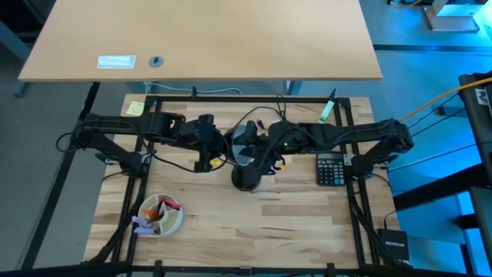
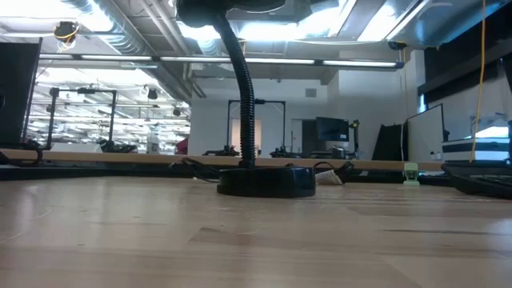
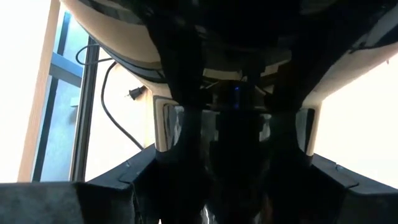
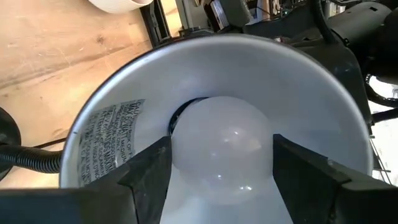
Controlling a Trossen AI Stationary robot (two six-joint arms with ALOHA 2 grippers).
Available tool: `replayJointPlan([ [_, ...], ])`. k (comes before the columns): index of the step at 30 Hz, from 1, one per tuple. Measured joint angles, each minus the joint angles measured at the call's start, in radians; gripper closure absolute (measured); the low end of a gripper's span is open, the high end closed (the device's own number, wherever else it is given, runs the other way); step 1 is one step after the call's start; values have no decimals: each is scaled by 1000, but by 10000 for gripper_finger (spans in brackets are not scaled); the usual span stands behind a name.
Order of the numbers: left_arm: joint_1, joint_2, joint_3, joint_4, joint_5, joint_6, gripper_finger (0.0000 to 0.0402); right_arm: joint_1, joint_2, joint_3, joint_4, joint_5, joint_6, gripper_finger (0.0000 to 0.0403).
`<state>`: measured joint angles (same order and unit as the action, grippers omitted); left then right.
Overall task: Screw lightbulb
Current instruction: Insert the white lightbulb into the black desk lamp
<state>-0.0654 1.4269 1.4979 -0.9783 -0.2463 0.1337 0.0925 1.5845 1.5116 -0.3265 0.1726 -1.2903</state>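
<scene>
The black desk lamp stands on its round base (image 1: 246, 181) (image 2: 264, 182) at the table's middle, and its gooseneck (image 2: 244, 96) rises to the shade (image 1: 244, 143). In the right wrist view the white lightbulb (image 4: 217, 146) sits inside the silvery shade (image 4: 311, 93). My right gripper (image 4: 221, 177) reaches into the shade from the table's right and is closing on the bulb. My left gripper (image 1: 221, 146) comes from the left and is shut on the lamp's dark head (image 3: 236, 149). The bulb's screw base is hidden behind the bulb. My left gripper has the lamp's dark head (image 3: 186, 137) between its two fingers (image 3: 124, 186), coming slanted down from the table's left. The head fills the gap; the exact place of contact is too dark to tell. The lamp stands on its base. My right gripper is closing on the bulb's rounded glass at two opposite sides (image 4: 180, 149) with its two fingers (image 4: 146, 177). The fingers reach into the shade's open mouth from the table's right. The bulb sits at the shade's centre, its base end hidden behind it.
A black calculator (image 1: 332, 169) lies right of the lamp. A white bowl (image 1: 160, 217) with small things in it stands at the near left. A yellow note (image 1: 136, 108) and a green pen (image 1: 328, 108) lie at the far edge. A cord (image 1: 265, 115) runs behind the lamp.
</scene>
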Motion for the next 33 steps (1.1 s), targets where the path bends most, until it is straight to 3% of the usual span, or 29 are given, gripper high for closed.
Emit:
replayJointPlan([
  [6, 0, 0, 0, 7, -1, 3, 153, 0, 2, -1, -7, -6, 76, 183],
  [11, -6, 1, -1, 17, -46, -2, 153, 0, 2, -1, -4, -3, 230, 217],
  [15, -8, 2, -1, 23, -65, -4, 153, 0, 2, -2, -1, 3, 367, 219],
  [33, -38, 4, -3, 65, -148, -19, 153, -2, 2, -3, -8, 11, 1320, 218],
])
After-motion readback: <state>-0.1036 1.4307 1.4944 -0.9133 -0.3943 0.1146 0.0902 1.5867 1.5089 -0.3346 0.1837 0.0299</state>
